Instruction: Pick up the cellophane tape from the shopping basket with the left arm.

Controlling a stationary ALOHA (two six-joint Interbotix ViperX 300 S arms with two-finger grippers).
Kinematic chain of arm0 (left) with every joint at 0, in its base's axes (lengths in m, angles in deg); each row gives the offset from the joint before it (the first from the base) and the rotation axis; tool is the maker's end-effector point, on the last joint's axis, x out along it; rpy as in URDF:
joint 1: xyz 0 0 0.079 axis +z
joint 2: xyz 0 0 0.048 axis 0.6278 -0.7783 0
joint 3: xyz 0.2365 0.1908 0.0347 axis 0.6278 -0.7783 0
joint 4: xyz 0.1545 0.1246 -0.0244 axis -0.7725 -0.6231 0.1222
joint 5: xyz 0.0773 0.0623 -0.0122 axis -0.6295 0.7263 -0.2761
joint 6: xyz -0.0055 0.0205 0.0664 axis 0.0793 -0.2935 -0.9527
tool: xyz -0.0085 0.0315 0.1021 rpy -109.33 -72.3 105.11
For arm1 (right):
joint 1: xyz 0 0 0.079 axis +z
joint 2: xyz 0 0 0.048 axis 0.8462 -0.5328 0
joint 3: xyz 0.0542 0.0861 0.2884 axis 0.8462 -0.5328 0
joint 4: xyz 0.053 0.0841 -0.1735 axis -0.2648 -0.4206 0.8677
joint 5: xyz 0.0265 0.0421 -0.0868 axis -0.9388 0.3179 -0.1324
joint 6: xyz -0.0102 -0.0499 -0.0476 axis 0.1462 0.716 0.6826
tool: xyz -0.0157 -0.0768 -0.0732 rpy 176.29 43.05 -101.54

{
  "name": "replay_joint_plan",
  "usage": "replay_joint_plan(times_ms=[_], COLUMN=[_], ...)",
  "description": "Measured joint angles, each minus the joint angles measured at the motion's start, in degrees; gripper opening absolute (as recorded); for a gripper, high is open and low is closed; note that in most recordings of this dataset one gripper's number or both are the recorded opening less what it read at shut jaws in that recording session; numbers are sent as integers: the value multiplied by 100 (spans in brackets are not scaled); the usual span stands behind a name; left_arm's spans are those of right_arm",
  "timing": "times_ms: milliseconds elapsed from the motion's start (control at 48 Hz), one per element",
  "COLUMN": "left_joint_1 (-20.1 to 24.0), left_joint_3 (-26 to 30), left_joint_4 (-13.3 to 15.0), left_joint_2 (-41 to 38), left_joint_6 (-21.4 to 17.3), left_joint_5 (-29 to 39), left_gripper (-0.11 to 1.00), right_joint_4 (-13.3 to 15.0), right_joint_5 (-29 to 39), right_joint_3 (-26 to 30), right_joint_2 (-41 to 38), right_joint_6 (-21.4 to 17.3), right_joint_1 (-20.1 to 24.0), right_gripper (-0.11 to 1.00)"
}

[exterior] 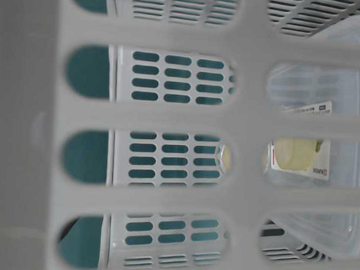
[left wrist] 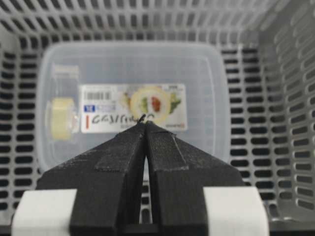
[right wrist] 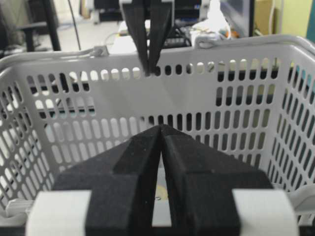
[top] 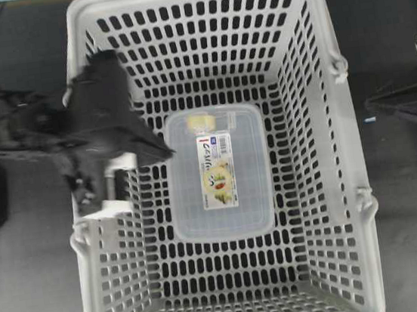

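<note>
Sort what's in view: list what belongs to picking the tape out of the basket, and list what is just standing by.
Part of the job:
- cellophane tape, in a clear plastic container on the basket floor
- shopping basket
- left gripper, shut, over the basket, pointing at the pack

Standing by:
- right gripper, shut, outside the basket
- dark table under it all

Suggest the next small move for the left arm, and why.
Probably open the left end effector first. Its fingers are pressed together, and it sits over the shopping basket beside the cellophane tape, not touching it. Shut, it cannot straddle the tape roll; opening comes before descending.
</note>
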State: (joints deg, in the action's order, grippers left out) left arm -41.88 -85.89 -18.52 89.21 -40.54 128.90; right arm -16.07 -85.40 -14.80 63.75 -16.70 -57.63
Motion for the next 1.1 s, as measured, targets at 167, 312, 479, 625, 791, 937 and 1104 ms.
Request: replay_joint_plan(times_ms=[167, 312, 479, 625, 791, 937, 1104], left_joint_1=[-9, -18, -35, -35, -35, -53, -62], left_joint_3=[448, 659, 958, 1283, 1494, 1617, 1626], left_joint_4=[0, 0, 0, 0, 0, 0, -9], left_joint_2=[-580, -940, -1424, -1916, -2391, -2725, -2936], left_joint_6=[-9, 0, 9, -18, -18, -18, -26], left_joint_5=[501, 624, 896, 1248, 1327, 1336, 1336], left_gripper=[2, 35, 83, 90, 90, 90, 91], right_joint_4=[-9, 0, -9, -9, -9, 0, 0], right_joint_5=[9, 9, 9, 9, 9, 9, 0], right_joint_3=[0, 0, 0, 0, 0, 0, 0], right_joint_2=[0, 0, 0, 0, 0, 0, 0], right_joint_6=[-9, 0, 0, 0, 0, -9, 0], right_joint_1=[0, 0, 0, 0, 0, 0, 0], right_gripper=[8, 25, 44, 50, 50, 50, 50])
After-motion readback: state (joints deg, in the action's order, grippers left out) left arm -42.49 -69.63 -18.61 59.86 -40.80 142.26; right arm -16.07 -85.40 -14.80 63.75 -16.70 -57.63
